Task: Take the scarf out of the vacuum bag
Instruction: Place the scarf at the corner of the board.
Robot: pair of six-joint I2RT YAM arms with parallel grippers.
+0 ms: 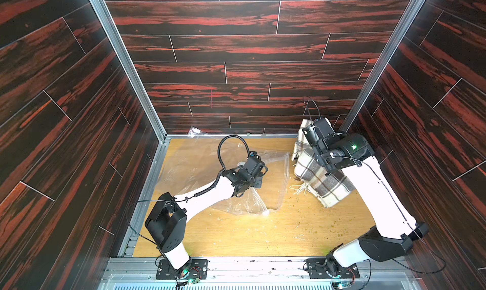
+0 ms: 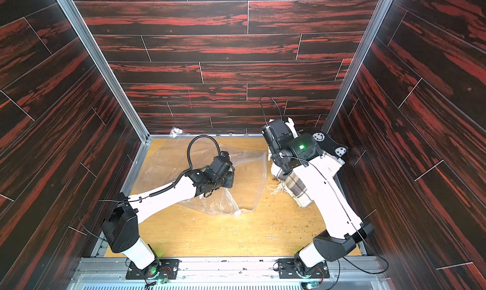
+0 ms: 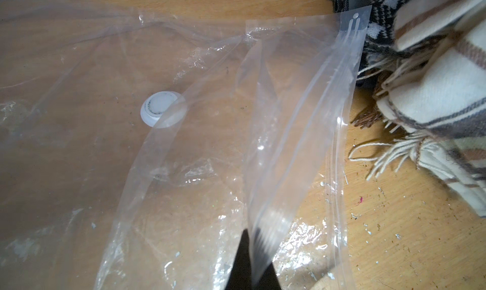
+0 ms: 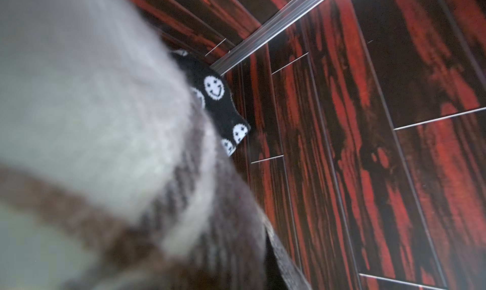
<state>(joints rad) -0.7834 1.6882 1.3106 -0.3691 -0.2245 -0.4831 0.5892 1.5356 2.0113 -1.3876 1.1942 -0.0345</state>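
While the vacuum bag (image 1: pixel 189 165) (image 2: pixel 163 165) (image 3: pixel 79 170) lies mostly flat on the wooden table (image 1: pixel 249 236), the scarf (image 1: pixel 323 186) (image 2: pixel 295 187) (image 3: pixel 441 96) is already outside it, on the robot's right.

The bag is clear and crinkled. Its long axis runs roughly across the table. The closed end is toward the left wall, and one far corner curls up against the back wall. Its zip-seal edge (image 3: pixel 339 117) is the end nearest the scarf, so the mouth points to the robot's right. The round white valve disc (image 3: pixel 161 109) faces upward, near the middle of the bag.

The left gripper (image 1: pixel 256 182) (image 2: pixel 227 181) (image 3: pixel 249 252) sits over the bag's right half. Its jaws are closed on a fold of the upper plastic sheet at the zip strip, raising that fold off the table.

The scarf is cream plaid with brown and grey stripes, folded into a thick bundle. Its long axis slopes from the table up toward the far right corner. The low end rests on the table with its fringe pointing toward the bag, close beside the zip edge but apart from it.

The right gripper (image 1: pixel 322 123) is raised near the back right corner with the scarf's upper end hanging from it. Its fingers are hidden by the cloth, and it appears clamped tight on the scarf. In the right wrist view the scarf (image 4: pixel 92 104) is a blur filling half the picture.

A black knit cloth with white smiley faces (image 2: pixel 326 141) (image 4: pixel 218 96) is held up off the table near the far right corner, behind the scarf. Small crumbs dot the table.
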